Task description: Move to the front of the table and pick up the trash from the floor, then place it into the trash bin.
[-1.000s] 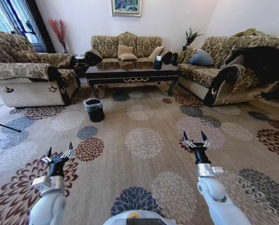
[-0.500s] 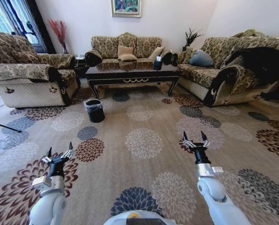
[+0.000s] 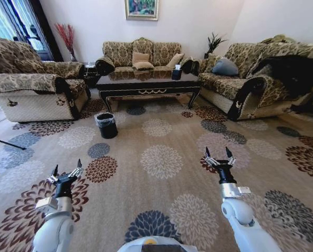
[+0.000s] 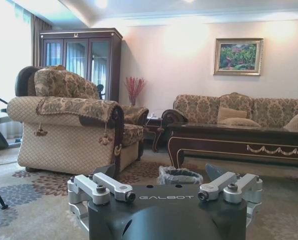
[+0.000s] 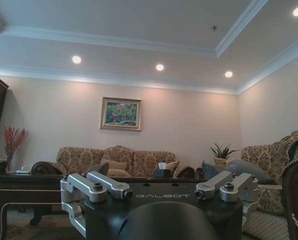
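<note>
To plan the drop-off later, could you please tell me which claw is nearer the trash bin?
Left. The left claw sits on the trash bin's side, short of it; the right claw is farther across the carpet.

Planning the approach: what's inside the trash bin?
The trash bin beside the table shows a clear liner over its rim; its inside is too dark to see any contents.

Both arms are glossy white, rounded shells narrowing to black wrists with a small silver-grey collar block. The left hand (image 3: 65, 171) and right hand (image 3: 218, 156) are black with silver linkage bars, dark pointed fingertips and round screws at the joints. "GALBOT" is printed on each black wrist housing. A yellow patch, perhaps a badge, marks the torso.
</note>
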Controlling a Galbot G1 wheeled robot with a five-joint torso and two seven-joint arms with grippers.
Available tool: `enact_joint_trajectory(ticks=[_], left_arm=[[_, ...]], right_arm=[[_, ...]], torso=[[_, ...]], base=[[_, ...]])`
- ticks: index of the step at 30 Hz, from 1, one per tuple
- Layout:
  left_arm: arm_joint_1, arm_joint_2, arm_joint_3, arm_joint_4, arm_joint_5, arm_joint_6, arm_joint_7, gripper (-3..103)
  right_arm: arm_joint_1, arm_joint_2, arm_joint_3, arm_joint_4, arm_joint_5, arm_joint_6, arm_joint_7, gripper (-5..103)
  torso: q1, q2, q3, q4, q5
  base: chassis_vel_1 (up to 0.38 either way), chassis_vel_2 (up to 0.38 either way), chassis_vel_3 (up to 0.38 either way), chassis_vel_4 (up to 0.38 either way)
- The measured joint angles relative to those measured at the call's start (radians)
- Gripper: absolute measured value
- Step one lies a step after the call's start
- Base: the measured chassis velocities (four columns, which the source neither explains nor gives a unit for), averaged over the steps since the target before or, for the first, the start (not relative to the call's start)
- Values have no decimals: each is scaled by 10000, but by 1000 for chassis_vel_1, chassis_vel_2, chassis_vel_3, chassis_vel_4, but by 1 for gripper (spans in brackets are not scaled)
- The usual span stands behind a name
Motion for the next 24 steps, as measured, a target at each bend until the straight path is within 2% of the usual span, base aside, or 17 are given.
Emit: enact_joint_trajectory(ticks=[24], left_arm=[[0,0,0,0,0,0,0,100]], right_arm=[[0,0,0,0,0,0,0,100]], torso=[[265,965,697,0,0]], base=[[0,0,0,0]])
